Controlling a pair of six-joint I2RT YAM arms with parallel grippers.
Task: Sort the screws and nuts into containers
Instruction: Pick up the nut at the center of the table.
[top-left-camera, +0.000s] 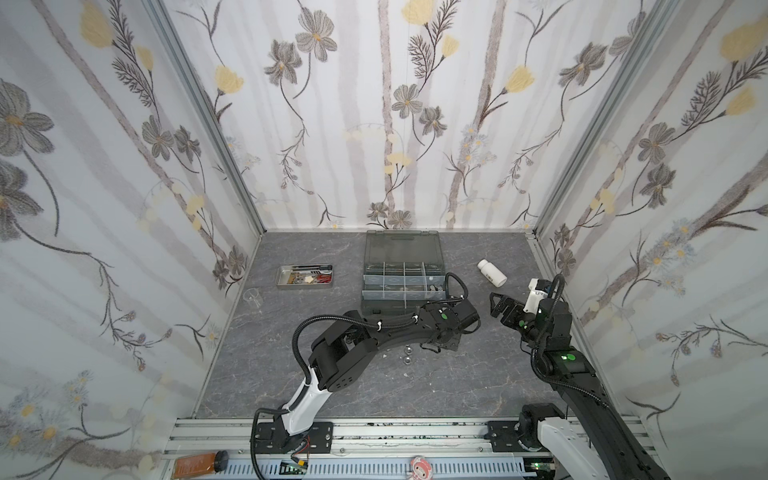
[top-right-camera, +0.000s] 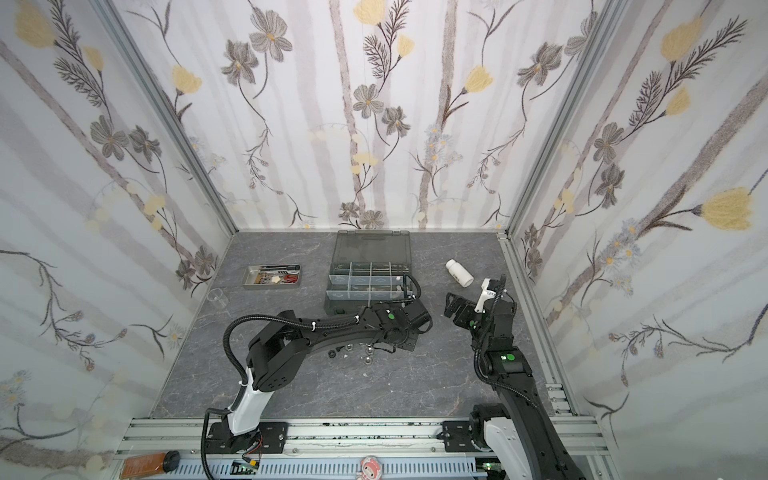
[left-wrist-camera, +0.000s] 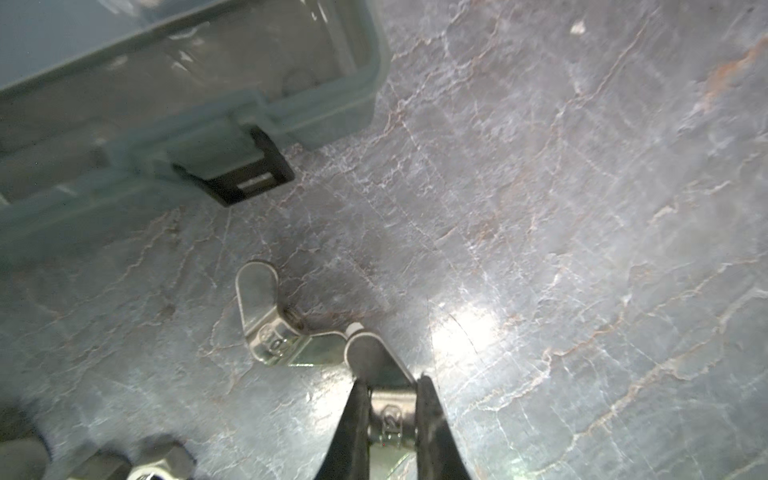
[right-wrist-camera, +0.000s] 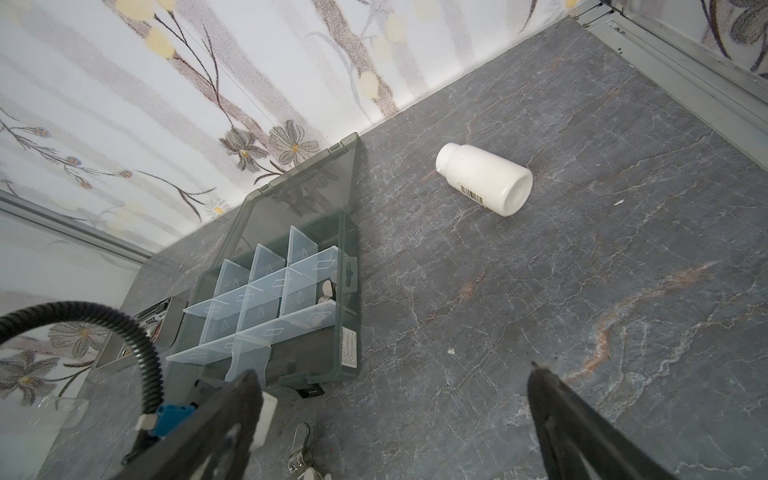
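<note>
Way off on the left hand's outer side sits the steel tray (top-left-camera: 304, 276). It's not part of the sorting, so neither hand is near it. The organizer box (top-left-camera: 399, 282) lies open just ahead of the left hand (left-wrist-camera: 390, 380), with its lid laid back so the compartments (right-wrist-camera: 257, 291) can take drops from above.

That hand is pinched tight on a silver wing nut (left-wrist-camera: 390, 415). It grips the body low, so one ear pokes up past the fingertips. Hard to tell whether the nut is off the desk (left-wrist-camera: 540, 208) yet. A second wing nut (left-wrist-camera: 274, 328) lies right in front of the fingertips, maybe touching the held one. Loose silver nuts (top-left-camera: 407, 360) wait just behind the hand, by its forearm.

The white bottle (top-left-camera: 492, 272) lies on its side beyond the right hand (right-wrist-camera: 392, 382). That hand's fingers are spread wide and hold nothing, so it's probably just keeping out of the way.
</note>
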